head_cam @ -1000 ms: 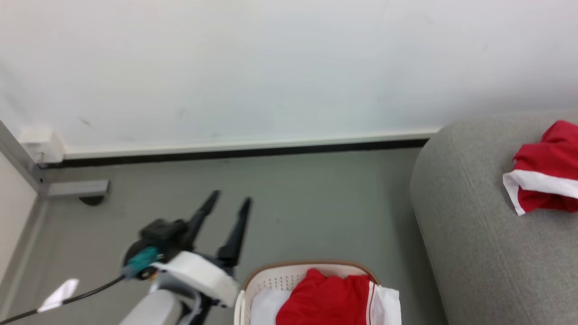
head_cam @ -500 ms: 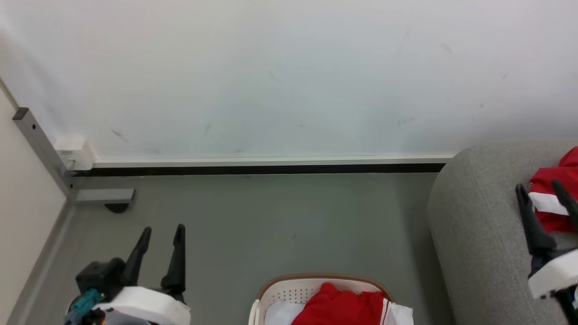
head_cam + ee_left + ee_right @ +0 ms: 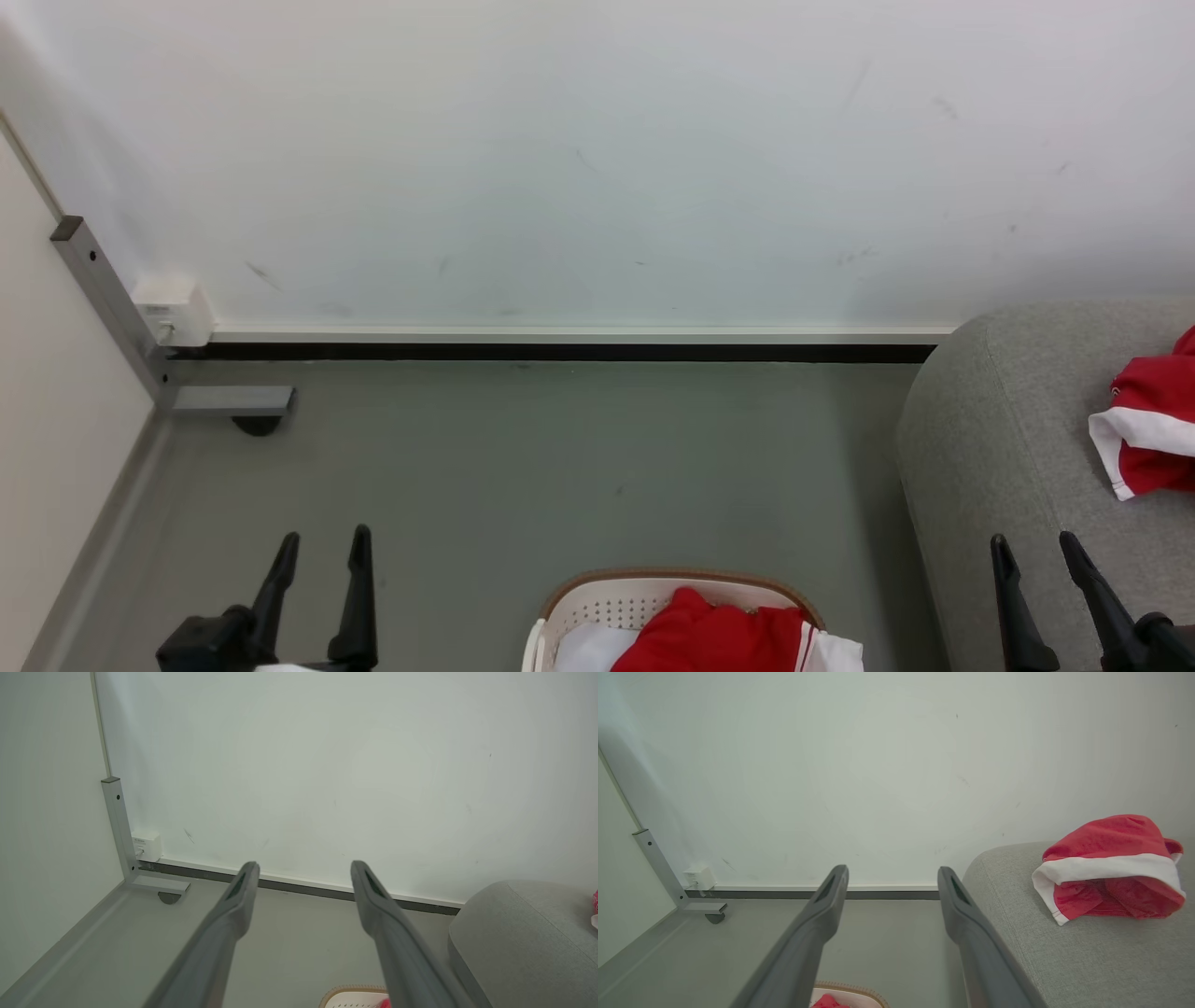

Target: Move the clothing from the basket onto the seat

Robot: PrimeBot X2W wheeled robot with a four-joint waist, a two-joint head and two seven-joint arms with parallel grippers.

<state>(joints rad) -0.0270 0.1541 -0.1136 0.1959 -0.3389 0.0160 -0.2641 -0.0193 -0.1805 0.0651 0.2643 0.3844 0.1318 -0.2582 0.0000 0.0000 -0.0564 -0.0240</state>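
Head view: the left claw [image 3: 324, 534] stands at the lower left over the grey floor [image 3: 560, 467], its fingers apart and holding nothing. The right claw [image 3: 1033, 539], at the lower right, is spread the same way and empty, in front of the seat [image 3: 999, 448]. The basket [image 3: 681, 576] sits on the floor at the bottom middle, near the seat, with red and white clothing [image 3: 719, 635] piled inside. One red garment [image 3: 1153, 420] with a white band lies on the seat at the right edge

Left wrist view: the left claw [image 3: 304, 864] gapes wide toward the white wall [image 3: 327, 765], with the basket rim [image 3: 355, 996] at the bottom and the seat [image 3: 523, 938] to the right

Right wrist view: the right claw [image 3: 893, 869] gapes wide, and the garment [image 3: 1111, 872] lies crumpled on the seat [image 3: 1064, 961], well apart from its fingers
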